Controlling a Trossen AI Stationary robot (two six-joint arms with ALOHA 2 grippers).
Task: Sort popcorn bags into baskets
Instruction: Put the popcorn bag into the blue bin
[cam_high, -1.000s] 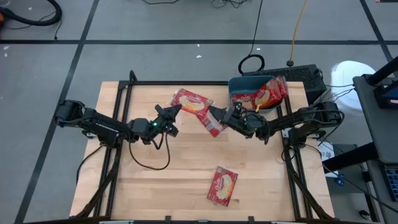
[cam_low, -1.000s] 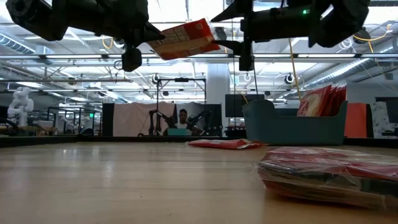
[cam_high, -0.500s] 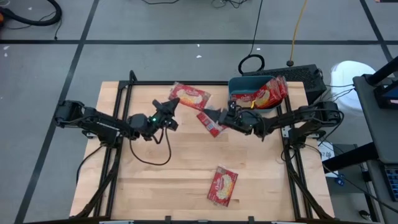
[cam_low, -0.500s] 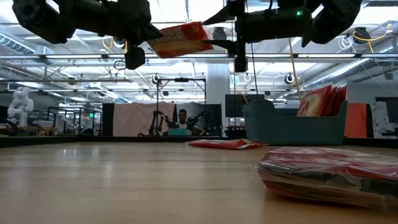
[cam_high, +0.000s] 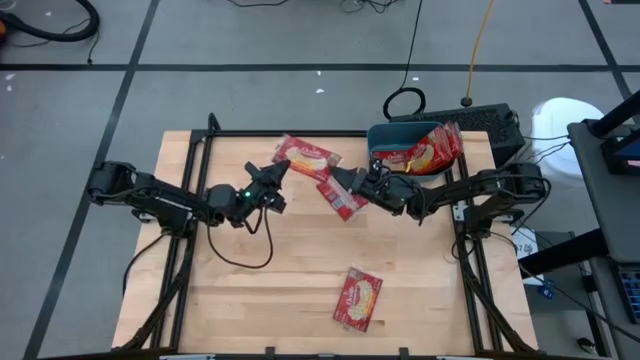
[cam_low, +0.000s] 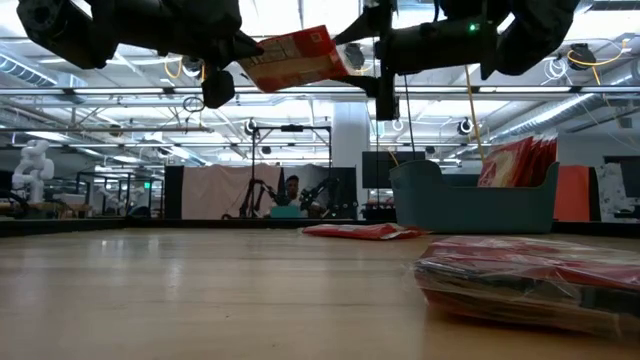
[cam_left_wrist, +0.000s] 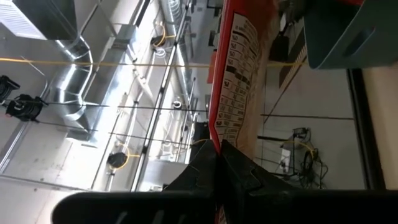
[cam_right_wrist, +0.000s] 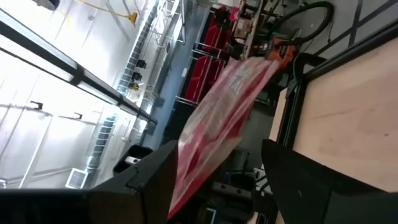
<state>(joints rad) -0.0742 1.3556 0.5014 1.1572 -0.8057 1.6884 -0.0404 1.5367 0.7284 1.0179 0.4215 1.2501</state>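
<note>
My left gripper (cam_high: 276, 176) is shut on one red popcorn bag (cam_high: 306, 158) and holds it high above the table (cam_high: 250, 290); the low view shows this bag (cam_low: 295, 57) up at arm height. My right gripper (cam_high: 346, 182) faces it from the right, open, with the bag's right edge (cam_right_wrist: 219, 118) between its fingers. A second bag (cam_high: 345, 201) lies flat on the table below the grippers. A third (cam_high: 360, 298) lies near the front edge. The teal basket (cam_high: 383, 134) at the far right holds several bags (cam_high: 432, 152) standing on edge. My left gripper pinches the bag's left end (cam_left_wrist: 221, 132) between its two shut fingers, coming about level from the table's left. The bag is lifted clear and sticks out from the fingers toward the right arm, tilted. My right gripper's fingers (cam_right_wrist: 155, 171) flank the bag's right edge; whether they touch it I cannot tell.
A black rail frame (cam_high: 200, 150) runs along the table's far, left and right sides. Bare wood lies in the table's middle and near left. A dark device (cam_high: 495, 122) and cables sit behind the basket. A person (cam_low: 291, 190) shows far off in the room.
My left gripper has swung the held bag a little toward the table's far edge, and the bag's free right end has tipped slightly upward. My right gripper has stayed at that end.
</note>
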